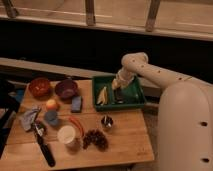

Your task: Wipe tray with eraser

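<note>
The green tray (pixel 134 98) sits at the back right of the wooden table. My gripper (pixel 118 87) reaches down over the tray's middle from the white arm (pixel 150 70) on the right. A small dark block, likely the eraser (pixel 119 96), shows right under the gripper. I cannot tell whether it is held. A pale yellow piece (pixel 102 95) lies in the tray's left part.
Left of the tray are a purple bowl (pixel 66 89), a red bowl (pixel 39 86), a blue block (pixel 76 103) and an orange fruit (pixel 51 104). At the front are a white cup (pixel 66 134), a dark cluster (pixel 95 139), a small metal cup (pixel 106 121) and a black-handled tool (pixel 45 150).
</note>
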### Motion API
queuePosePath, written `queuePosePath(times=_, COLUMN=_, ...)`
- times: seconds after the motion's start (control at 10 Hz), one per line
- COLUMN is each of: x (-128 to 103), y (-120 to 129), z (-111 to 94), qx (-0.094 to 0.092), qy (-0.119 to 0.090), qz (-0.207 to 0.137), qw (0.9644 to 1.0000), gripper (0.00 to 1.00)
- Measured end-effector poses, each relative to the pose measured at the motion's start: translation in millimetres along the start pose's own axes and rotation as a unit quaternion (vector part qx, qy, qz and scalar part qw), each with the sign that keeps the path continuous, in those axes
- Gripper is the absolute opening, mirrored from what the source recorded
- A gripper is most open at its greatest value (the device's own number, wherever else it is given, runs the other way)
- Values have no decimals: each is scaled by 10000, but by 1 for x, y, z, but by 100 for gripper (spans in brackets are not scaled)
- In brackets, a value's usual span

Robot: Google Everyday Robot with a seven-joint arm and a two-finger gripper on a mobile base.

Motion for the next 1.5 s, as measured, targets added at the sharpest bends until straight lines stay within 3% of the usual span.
queuePosePath(times=0.3, x=-50, y=-23, z=6, qx=103, qy=-126, qz=-1, qw=9999, gripper=0)
queuePosePath(times=0.5, x=-65, y=-26, z=6, qx=63, qy=-183, qz=-98, qw=9998, gripper=0)
queuePosePath(times=0.7, x=-66, y=-17, z=5, qx=-39, qy=-197, qz=-250, qw=9995, gripper=0)
queuePosePath(times=0.9, x=-50, y=1, z=2, qx=-191, qy=-151, qz=-460, qw=9986, gripper=0)
queuePosePath(times=1.1, x=-18, y=28, z=1, qx=-321, qy=2, qz=-697, qw=9971, gripper=0)
queuePosePath(times=1.3, x=10, y=44, z=1, qx=-333, qy=122, qz=-761, qw=9965, gripper=0)
queuePosePath(times=1.5, x=26, y=44, z=0, qx=-217, qy=186, qz=-676, qw=9973, gripper=0)
